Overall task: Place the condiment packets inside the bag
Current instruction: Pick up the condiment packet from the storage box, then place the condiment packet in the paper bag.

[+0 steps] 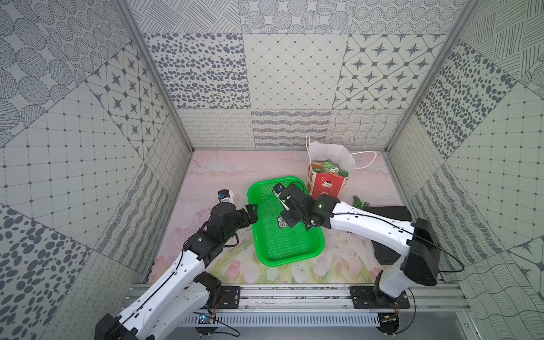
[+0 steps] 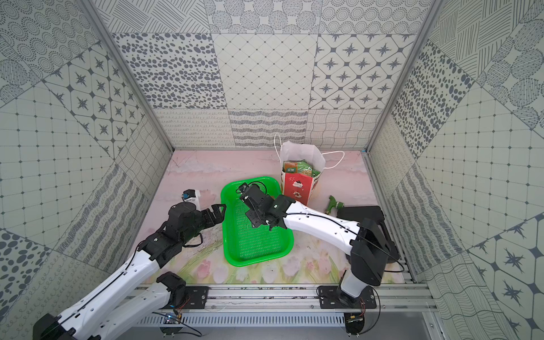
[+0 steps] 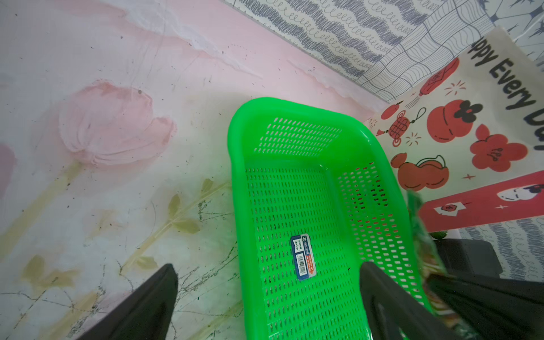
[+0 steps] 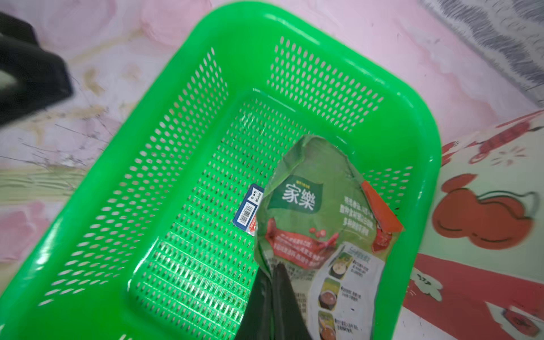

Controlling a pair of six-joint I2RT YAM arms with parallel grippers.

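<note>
My right gripper (image 4: 273, 270) is shut on the lower edge of a green and red condiment packet (image 4: 318, 212), which hangs just above the floor of a green perforated basket (image 4: 424, 141). In both top views the right gripper (image 1: 290, 219) (image 2: 256, 219) is over the basket and the arm hides the held packet. The red bag (image 1: 326, 184) (image 2: 297, 185) stands upright just behind the basket, and more packets (image 1: 328, 169) (image 2: 300, 167) stick out of its top. My left gripper (image 1: 252, 212) (image 3: 268, 266) is open and straddles the basket's left rim (image 1: 256, 244), holding nothing.
A small blue and white label (image 1: 281, 221) (image 3: 303, 256) lies on the basket floor. A green-handled tap fitting (image 1: 360, 202) and flat black objects (image 1: 391, 212) lie to the right of the bag. Patterned walls close in the table on three sides.
</note>
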